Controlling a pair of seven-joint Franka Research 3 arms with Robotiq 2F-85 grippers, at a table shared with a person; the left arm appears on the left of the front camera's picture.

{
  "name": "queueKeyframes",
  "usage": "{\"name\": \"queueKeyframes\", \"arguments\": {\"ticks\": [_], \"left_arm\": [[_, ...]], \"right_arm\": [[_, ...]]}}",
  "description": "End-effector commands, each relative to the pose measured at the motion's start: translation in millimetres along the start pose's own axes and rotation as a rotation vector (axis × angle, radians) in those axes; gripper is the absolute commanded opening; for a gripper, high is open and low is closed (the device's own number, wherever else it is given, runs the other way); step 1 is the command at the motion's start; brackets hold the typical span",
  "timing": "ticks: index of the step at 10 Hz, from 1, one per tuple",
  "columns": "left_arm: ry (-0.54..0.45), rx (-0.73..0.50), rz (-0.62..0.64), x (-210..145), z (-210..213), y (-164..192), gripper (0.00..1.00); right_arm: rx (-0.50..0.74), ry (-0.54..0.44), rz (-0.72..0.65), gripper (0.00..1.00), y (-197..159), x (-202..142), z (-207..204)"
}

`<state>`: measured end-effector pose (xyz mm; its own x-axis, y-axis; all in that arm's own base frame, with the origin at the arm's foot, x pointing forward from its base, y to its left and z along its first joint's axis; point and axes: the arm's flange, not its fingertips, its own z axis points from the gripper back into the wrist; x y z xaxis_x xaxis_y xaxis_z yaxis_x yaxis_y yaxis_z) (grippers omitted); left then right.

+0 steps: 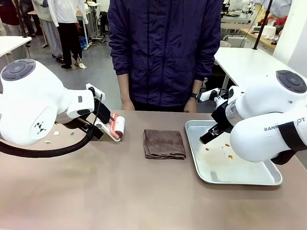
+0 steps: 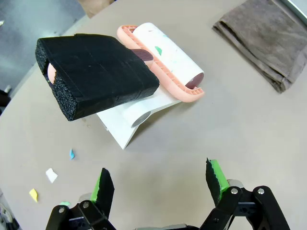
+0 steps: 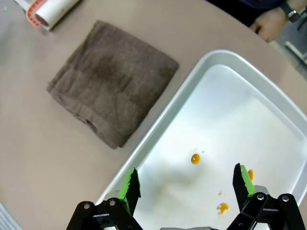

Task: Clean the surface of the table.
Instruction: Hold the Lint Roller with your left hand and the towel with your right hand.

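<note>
The brownish-tan table [image 1: 120, 191] carries small paper scraps [image 2: 51, 175] near its left end, blue, white and yellow. A lint roller [image 2: 165, 60] with a pink frame, a white roll and a black foam handle rests on a white stand. My left gripper [image 2: 159, 181] hovers open just short of it, holding nothing. A folded brown cloth [image 1: 164, 143] lies at the table's middle. Over the silver tray [image 3: 192, 91], my right gripper [image 3: 186, 181] hangs open and empty above orange spots [image 3: 194, 158].
A person in a dark jacket stands at the far edge, one hand [image 3: 268, 21] resting near the tray's far corner. The tray [image 1: 240, 179] takes up the right side. More scraps [image 1: 56, 133] lie under my left arm. White tables stand behind.
</note>
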<state>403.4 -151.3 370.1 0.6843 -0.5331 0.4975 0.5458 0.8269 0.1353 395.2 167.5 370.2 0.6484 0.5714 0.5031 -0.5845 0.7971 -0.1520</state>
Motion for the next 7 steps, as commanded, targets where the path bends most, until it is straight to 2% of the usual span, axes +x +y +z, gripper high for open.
{"name": "queueKeyframes", "arguments": {"ticks": [1, 3, 4, 5, 6, 7], "left_arm": [[0.000, 0.000, 0.000, 0.0, 0.1, -0.1, 1.00], [0.000, 0.000, 0.000, 0.0, 0.0, 0.0, 1.00], [-0.018, -0.084, 0.019, -0.9, 15.2, -2.7, 1.00], [-0.035, -0.156, 0.079, -8.4, 29.1, 7.4, 1.00], [-0.003, -0.226, 0.133, -14.1, 45.5, 14.7, 1.00], [0.072, -0.247, 0.212, -19.8, 65.6, 24.3, 1.00]], "right_arm": [[0.000, -0.001, -0.001, 1.00, -0.1, 0.2, 0.4], [-0.021, -0.024, 0.044, 1.00, -2.2, -3.6, 8.9], [0.033, -0.020, 0.017, 1.00, -6.4, -8.4, 19.2], [0.104, 0.006, -0.029, 1.00, -10.4, -14.1, 32.2], [0.179, 0.025, -0.152, 1.00, -15.2, -19.8, 53.9], [0.213, 0.050, -0.259, 1.00, -19.2, -21.4, 67.2]]}}
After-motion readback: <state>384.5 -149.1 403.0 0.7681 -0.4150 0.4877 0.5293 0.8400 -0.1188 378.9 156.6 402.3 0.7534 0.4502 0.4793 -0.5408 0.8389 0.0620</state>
